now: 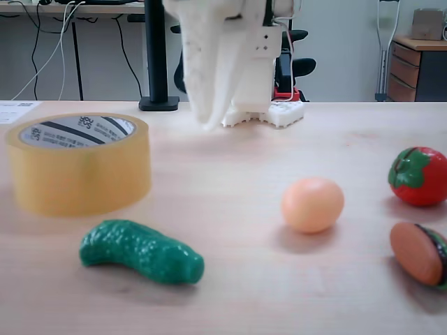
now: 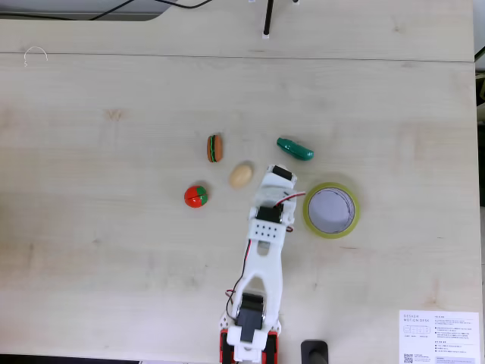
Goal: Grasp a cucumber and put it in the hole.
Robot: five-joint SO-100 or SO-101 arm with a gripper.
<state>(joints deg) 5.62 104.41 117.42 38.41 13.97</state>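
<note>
The dark-green, bumpy plastic cucumber (image 1: 140, 251) is being shown nearest in a fixed view, lying on the pale wooden table (image 1: 230, 160), just in front of the yellowish-tan tape roll (image 1: 80, 167) with its round hole (image 1: 77, 131). The white gripper (image 1: 209, 120) is being held above the table, right of the roll; its fingers are shut together.
</note>
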